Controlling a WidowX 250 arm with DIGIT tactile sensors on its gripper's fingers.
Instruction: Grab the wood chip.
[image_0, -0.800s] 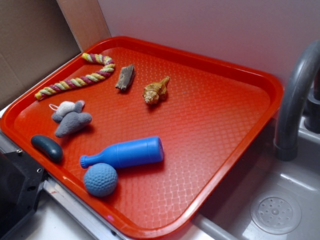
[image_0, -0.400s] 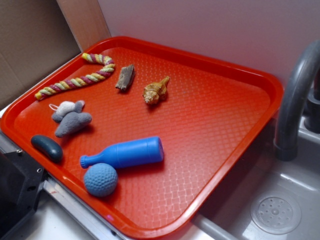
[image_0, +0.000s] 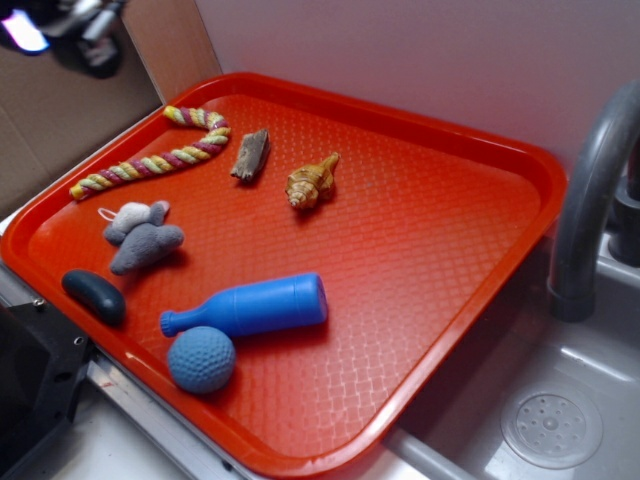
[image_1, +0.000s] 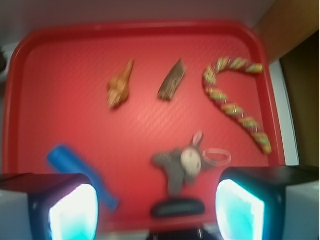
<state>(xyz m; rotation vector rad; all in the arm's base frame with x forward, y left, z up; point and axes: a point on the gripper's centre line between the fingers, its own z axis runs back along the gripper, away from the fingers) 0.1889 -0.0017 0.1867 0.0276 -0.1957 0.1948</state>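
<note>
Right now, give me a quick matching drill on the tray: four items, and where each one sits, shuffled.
Items:
1. wood chip
2. seashell
3. dark pebble
4. blue ball

Places (exterior view):
A. at the tray's near left rim, below the grey plush toy
B. just in front of the blue bottle
C. between the rope toy and the seashell
D. right of the wood chip, toward the middle of the red tray

Pairs: 1-C, 2-D, 3-A, 4-B

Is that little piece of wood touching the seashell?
No, the wood chip lies apart from the seashell, with bare red tray between them.
</note>
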